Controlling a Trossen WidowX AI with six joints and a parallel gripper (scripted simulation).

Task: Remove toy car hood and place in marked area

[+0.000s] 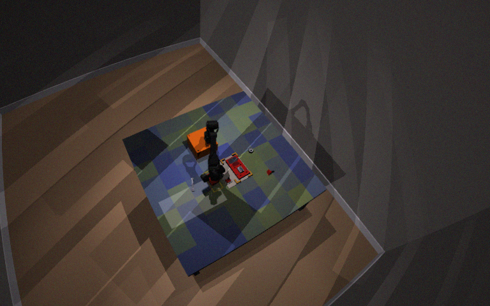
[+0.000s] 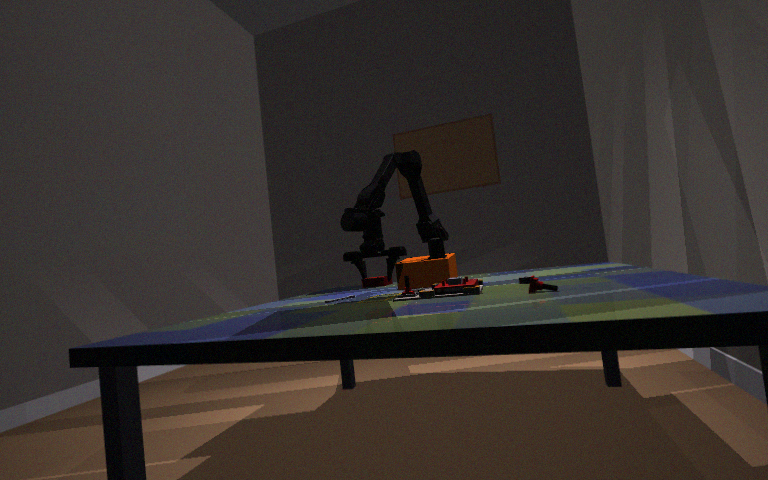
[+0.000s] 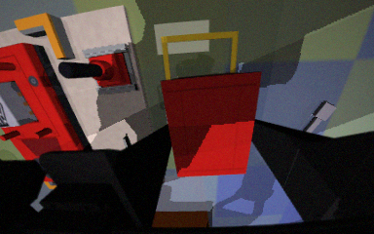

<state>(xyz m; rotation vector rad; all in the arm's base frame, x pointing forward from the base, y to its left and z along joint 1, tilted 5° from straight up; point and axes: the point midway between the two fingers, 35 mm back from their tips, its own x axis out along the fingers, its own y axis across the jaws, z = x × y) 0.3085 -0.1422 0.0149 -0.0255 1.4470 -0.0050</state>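
The toy car (image 1: pixel 238 166) (image 2: pixel 457 285) (image 3: pixel 36 95) is red and sits on a pale board with orange corner brackets. Its hood is off it. My gripper (image 1: pixel 213 179) (image 2: pixel 376 276) (image 3: pixel 207 125) is shut on the hood (image 2: pixel 375 280) (image 3: pixel 214 104), a flat red panel, with a finger at each side. It holds the hood above the table, beside the board. The marked area (image 3: pixel 200 35) is a yellow outline on the table. In the wrist view its far part shows beyond the hood's top edge, and the hood hides the rest.
A small red part with a black post (image 3: pixel 80 69) stands on the pale board (image 3: pixel 73 36). A thin silver tool (image 1: pixel 192 184) (image 3: pixel 322 113) lies on the other side. An orange box (image 1: pixel 198 141) (image 2: pixel 424 272) stands by the arm's base. A red-and-black item (image 1: pixel 270 172) (image 2: pixel 534 284) and small ring (image 1: pixel 251 150) lie beyond the car.
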